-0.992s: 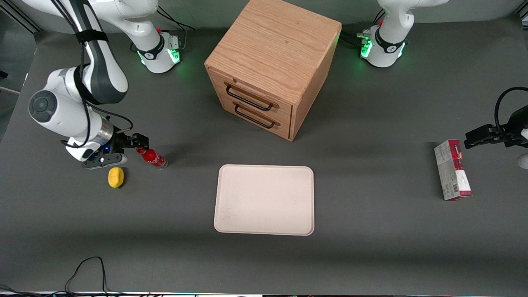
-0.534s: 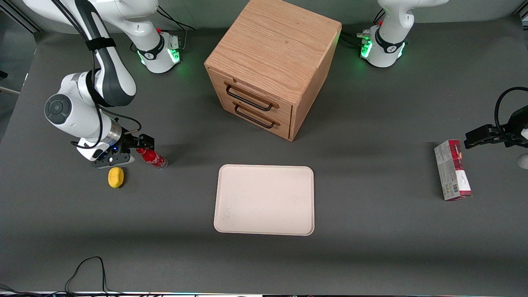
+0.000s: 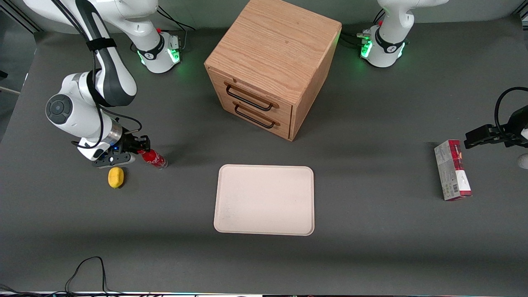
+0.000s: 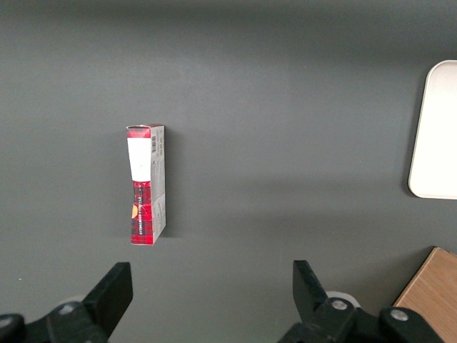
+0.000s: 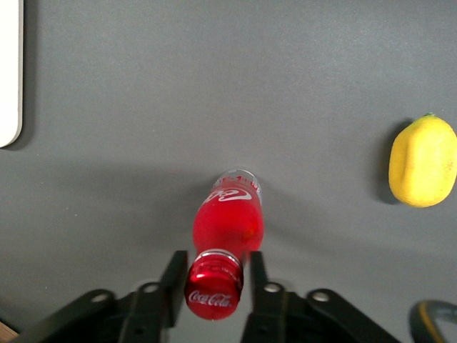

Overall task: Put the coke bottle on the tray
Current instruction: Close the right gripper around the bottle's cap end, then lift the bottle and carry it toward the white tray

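Red coke bottle (image 5: 227,232) upright on the grey tabletop (image 3: 371,231), beside a lemon (image 3: 116,177) and well apart from the cream tray (image 3: 264,200). Gripper (image 5: 213,280) now at the cap, closer in than a second ago, fingers (image 5: 173,275) closing in on its sides, not yet clamped on it. Grasp not yet made; lift and carry to tray still ahead.

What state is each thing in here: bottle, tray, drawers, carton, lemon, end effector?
coke bottle: upright on the table, cap between the end effector's fingers
end effector: closing on the bottle's cap
tray: nothing on it
cabinet: both drawers closed
carton: lying flat
lemon: resting beside the bottle
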`<state>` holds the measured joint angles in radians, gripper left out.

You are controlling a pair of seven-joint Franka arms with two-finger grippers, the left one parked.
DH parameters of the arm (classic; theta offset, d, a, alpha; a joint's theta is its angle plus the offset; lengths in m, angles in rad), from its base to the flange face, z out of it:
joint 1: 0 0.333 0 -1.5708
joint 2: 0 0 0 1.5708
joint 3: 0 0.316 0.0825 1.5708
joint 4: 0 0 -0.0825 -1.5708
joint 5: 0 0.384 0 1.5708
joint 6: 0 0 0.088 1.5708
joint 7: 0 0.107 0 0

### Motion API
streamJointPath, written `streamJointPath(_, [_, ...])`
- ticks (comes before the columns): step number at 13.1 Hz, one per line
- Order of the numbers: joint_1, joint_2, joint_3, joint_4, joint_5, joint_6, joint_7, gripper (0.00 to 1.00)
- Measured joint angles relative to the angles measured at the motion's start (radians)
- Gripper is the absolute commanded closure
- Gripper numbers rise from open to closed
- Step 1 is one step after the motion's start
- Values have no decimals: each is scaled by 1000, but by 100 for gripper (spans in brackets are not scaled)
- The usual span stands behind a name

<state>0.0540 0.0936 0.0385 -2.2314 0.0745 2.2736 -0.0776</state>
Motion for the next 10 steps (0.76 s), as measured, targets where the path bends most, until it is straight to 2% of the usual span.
streamJointPath(6, [0,-2,-3,33,-1,-39,0,100])
streamJointPath(8, [1,-5,-3,164,-1,-204,0,100])
streamJointPath(10, [1,-9,-3,376,0,-425,15,100])
